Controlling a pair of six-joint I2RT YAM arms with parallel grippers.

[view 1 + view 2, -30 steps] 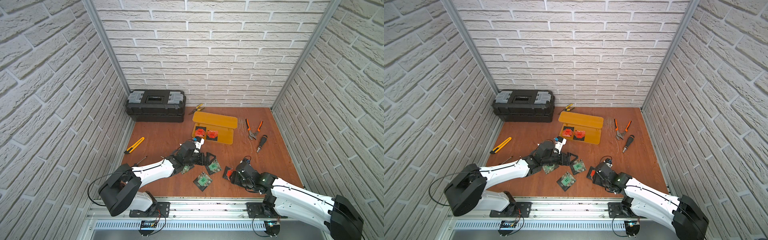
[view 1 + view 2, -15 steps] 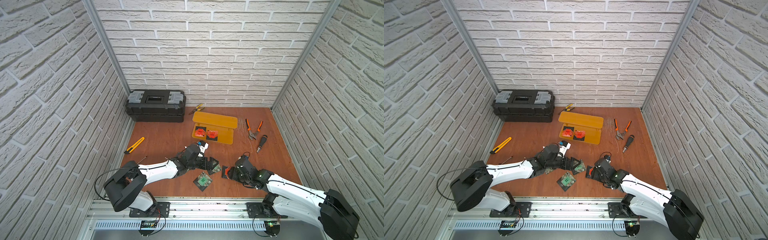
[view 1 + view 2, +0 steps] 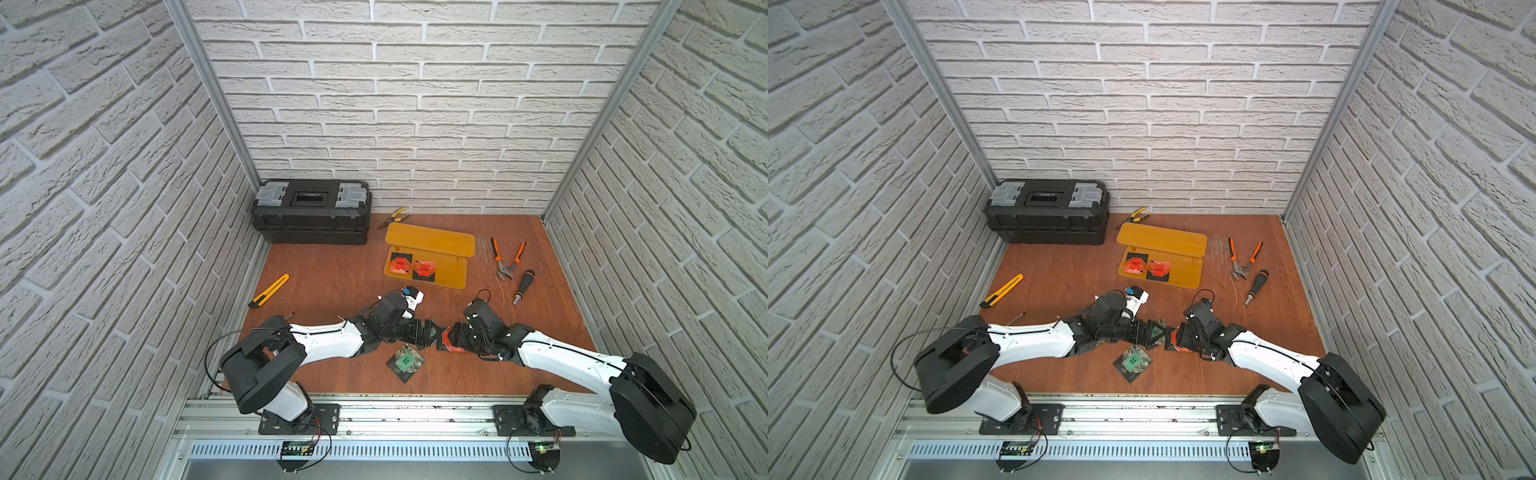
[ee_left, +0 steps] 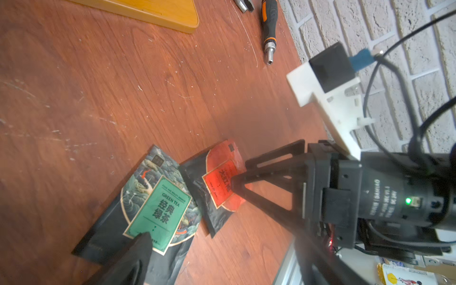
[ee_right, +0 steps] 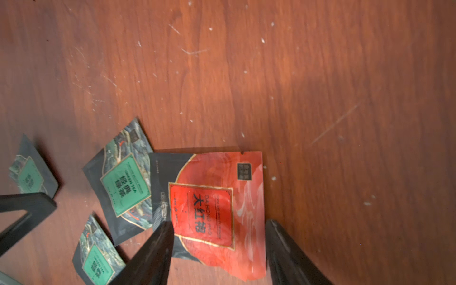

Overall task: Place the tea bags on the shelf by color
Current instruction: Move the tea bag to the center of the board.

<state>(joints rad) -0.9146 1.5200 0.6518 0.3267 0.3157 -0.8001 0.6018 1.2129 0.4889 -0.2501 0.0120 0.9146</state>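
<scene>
Two jaws of the right gripper (image 5: 219, 223) straddle a red tea bag (image 5: 222, 177) lying flat, half-open, not pinching it; left gripper (image 3: 429, 332) spread wide, empty, one fingertip (image 4: 142, 243) over a green tea bag (image 4: 158, 209)

Left pincer (image 3: 429, 333) crowds right pincer (image 3: 452, 338)

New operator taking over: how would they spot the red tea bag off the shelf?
From the yellow shelf, come toward the front rail. The red tea bag lies flat between the right gripper's open fingers, the only red label among green ones.
</scene>
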